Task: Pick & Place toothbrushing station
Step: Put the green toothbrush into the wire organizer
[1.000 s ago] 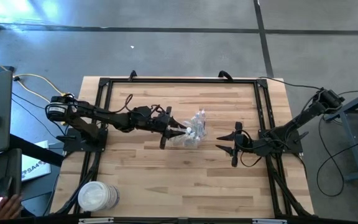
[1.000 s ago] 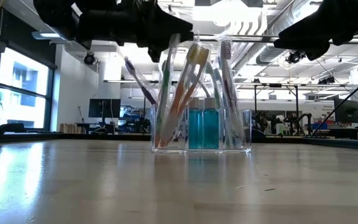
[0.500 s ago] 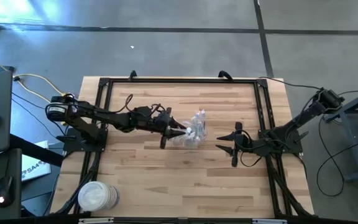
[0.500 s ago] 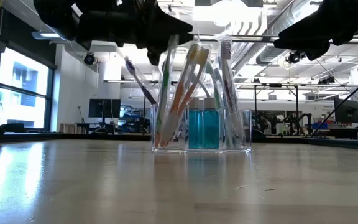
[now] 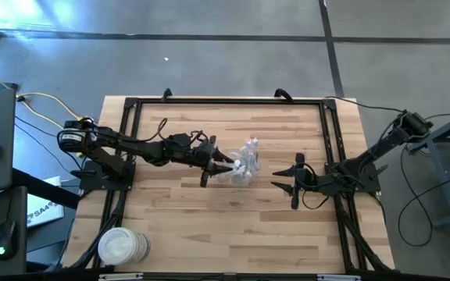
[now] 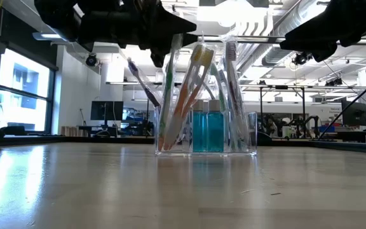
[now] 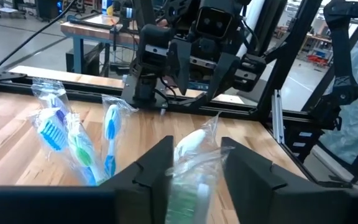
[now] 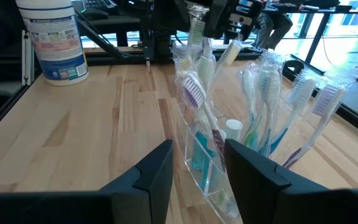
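A clear plastic container point(image 5: 241, 165) stands on its base at the table's middle. It holds several wrapped pastel toothbrushes point(image 6: 189, 89) leaning upright and two blue white-capped tubes point(image 6: 207, 130). My left gripper point(image 5: 226, 166) reaches level from the table's left to the container's top. It is open, one finger on either side of the head end of a wrapped white and green toothbrush point(image 7: 192, 155). To the container's right, my right gripper point(image 5: 278, 179) hangs open and apart from it, nothing between its fingers point(image 8: 157, 168). My left gripper has the crinkled wrapper point(image 7: 213, 134) of that toothbrush's head end in the gap between its fingers, coming level from the table's left. The toothbrush stands upright in the container. Whether the fingers touch the wrapper, I cannot tell.
A white wipes canister point(image 5: 123, 246) stands at the table's near left corner. A black frame rail point(image 5: 225, 101) runs round the tabletop. Bare wood lies in front of and behind the container.
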Robot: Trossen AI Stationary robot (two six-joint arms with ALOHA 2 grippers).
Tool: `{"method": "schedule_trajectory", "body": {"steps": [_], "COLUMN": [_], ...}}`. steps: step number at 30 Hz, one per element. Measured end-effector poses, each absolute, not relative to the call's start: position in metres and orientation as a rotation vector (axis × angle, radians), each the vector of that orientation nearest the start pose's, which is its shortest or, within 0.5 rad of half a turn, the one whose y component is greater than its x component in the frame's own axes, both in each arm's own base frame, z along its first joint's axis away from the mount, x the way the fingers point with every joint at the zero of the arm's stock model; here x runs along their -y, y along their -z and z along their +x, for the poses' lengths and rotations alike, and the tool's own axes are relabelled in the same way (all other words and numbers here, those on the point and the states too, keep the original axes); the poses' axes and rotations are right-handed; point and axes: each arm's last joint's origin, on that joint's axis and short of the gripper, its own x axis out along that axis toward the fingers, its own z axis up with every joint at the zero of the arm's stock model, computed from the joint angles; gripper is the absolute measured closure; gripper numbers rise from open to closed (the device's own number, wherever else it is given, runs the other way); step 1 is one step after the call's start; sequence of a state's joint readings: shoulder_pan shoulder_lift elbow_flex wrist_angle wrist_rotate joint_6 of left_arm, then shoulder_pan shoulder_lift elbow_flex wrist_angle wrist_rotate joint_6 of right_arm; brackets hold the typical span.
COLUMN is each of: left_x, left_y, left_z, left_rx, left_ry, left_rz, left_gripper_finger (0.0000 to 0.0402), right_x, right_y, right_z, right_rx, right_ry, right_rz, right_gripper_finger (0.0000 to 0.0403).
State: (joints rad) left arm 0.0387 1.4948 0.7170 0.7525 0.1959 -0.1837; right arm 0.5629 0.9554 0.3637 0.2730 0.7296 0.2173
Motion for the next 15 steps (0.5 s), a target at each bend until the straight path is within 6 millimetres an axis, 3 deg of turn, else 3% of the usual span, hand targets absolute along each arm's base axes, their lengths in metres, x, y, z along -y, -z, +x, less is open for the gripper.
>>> {"method": "schedule_trajectory", "body": {"steps": [8, 15], "left_x": [-0.006, -0.006], "left_y": [-0.235, -0.252], "left_z": [0.313, 0.305], "left_rx": [-0.035, 0.027], "left_ry": [0.155, 0.158], "left_rz": [-0.191, -0.136], "left_gripper_finger": [0.0188, 0.0163], "right_x": [-0.085, -0.084], "right_y": [-0.204, -0.209], "right_z": [0.17, 0.17], "right_rx": [-0.235, -0.202], "right_ry": [0.192, 0.186], "right_rz": [0.023, 0.015], "right_gripper_finger": [0.0265, 0.0265]}}
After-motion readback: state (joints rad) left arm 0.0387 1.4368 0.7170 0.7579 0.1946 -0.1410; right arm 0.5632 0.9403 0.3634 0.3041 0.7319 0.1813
